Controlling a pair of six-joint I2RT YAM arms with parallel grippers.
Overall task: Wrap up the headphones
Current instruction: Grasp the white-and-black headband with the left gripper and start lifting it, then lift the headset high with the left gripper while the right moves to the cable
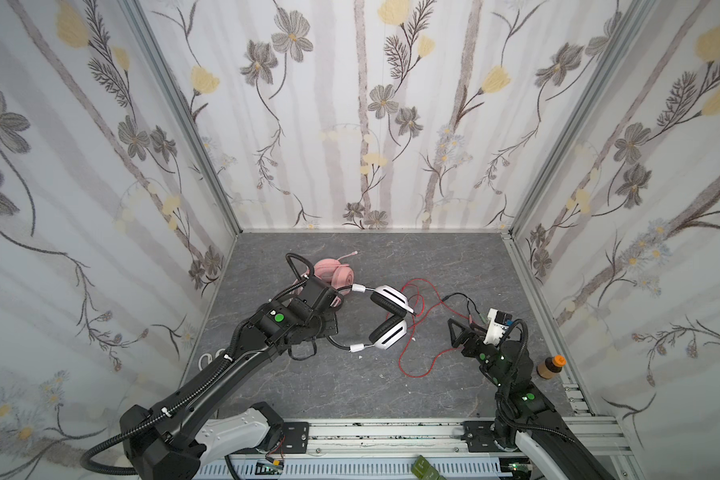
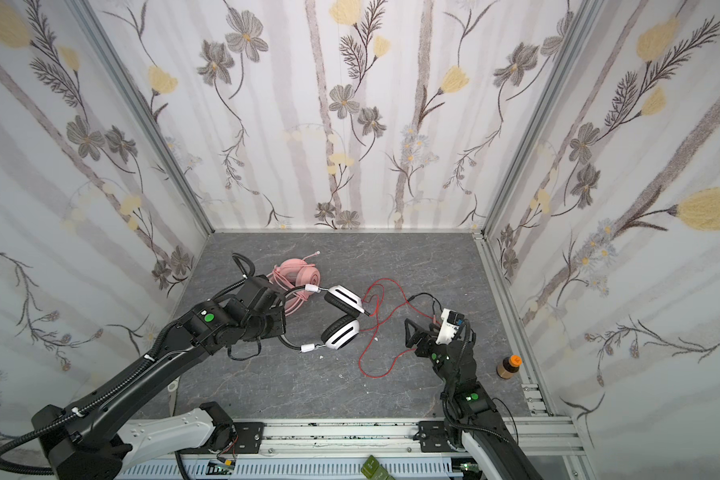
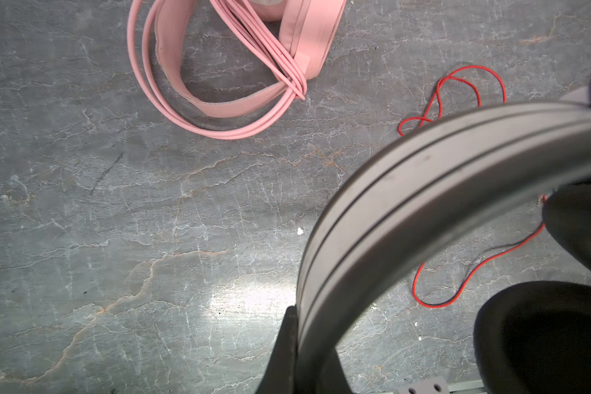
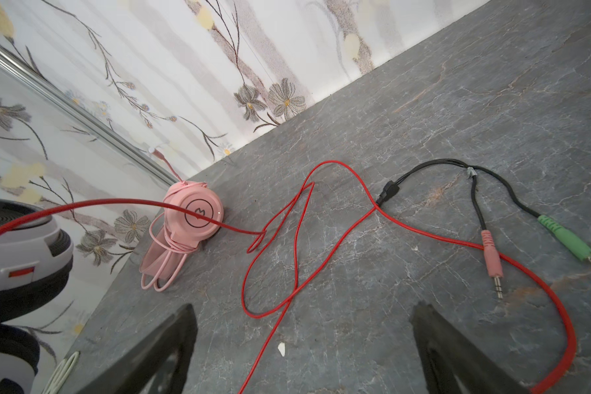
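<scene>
The white-and-black headphones (image 1: 389, 297) hang over the middle of the table, earcups toward the right. My left gripper (image 3: 304, 358) is shut on their grey headband (image 3: 423, 191), which my left wrist hides in both top views. Their thin red cable (image 1: 416, 357) trails loose across the table to black leads ending in a pink plug (image 4: 492, 259) and a green plug (image 4: 565, 238). The pink headphones (image 1: 334, 272) lie behind my left wrist with their pink cable (image 3: 219, 129) looped round the band. My right gripper (image 4: 304, 341) stands open low over the red cable (image 4: 297, 238), gripping nothing.
A brown bottle with an orange cap (image 1: 550, 366) stands by the right wall. A white cord (image 1: 208, 358) lies at the table's left edge. Patterned walls close three sides, and a metal rail (image 1: 391, 432) runs along the front.
</scene>
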